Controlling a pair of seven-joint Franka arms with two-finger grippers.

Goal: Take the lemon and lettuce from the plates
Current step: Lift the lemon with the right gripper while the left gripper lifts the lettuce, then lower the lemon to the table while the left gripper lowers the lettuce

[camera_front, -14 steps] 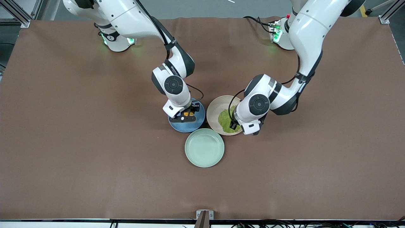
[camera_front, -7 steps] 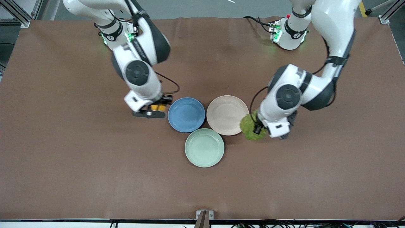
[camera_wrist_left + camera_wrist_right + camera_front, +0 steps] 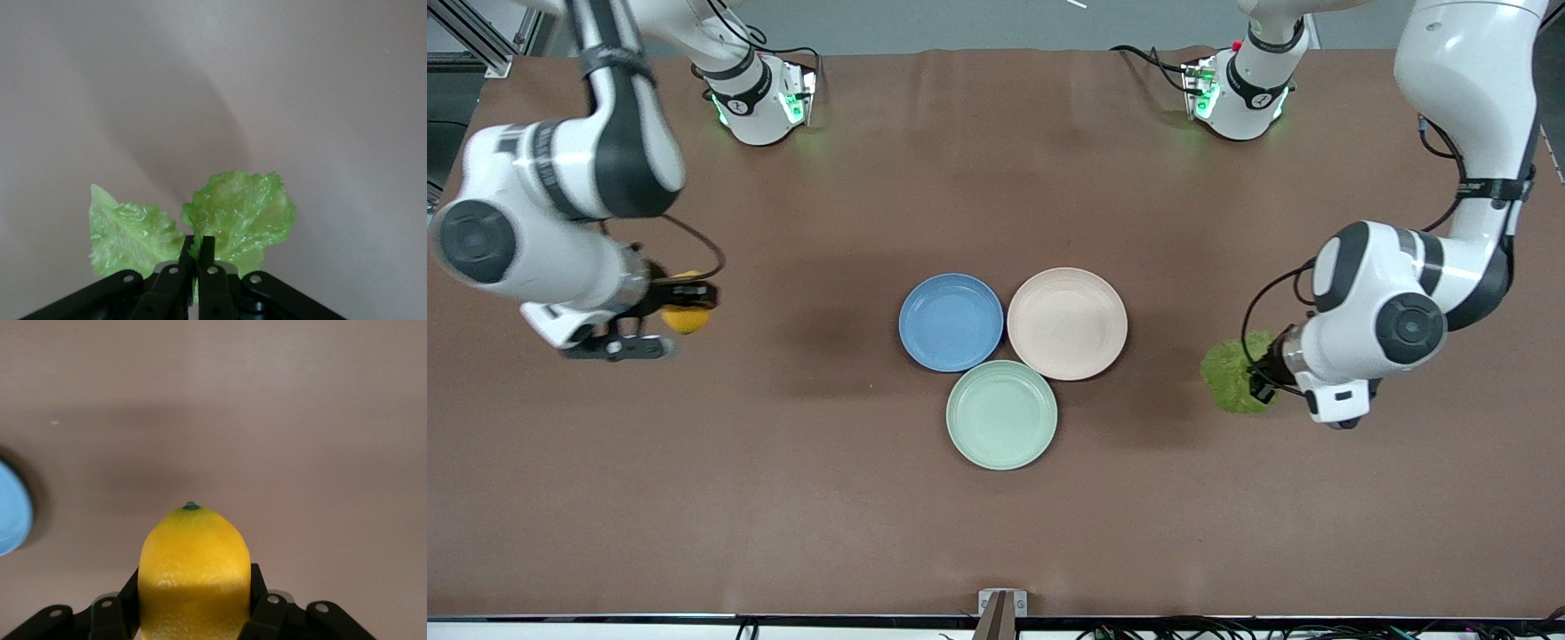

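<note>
- Middle-left of the front view: the right gripper (image 3: 665,313) is clamped on the lemon (image 3: 684,315), carried over bare table toward the right arm's end, well apart from the blue plate (image 3: 951,321) (probably to clear it for setting down).
- Middle-right: the left gripper (image 3: 1261,384) has its fingers pinched nearly together on the lettuce (image 3: 1232,383), over bare table toward the left arm's end.
- Centre: the beige-pink plate (image 3: 1067,324) and blue plate hold nothing; a mint-green plate (image 3: 1001,414) lies lower in frame, just beside both.
</note>
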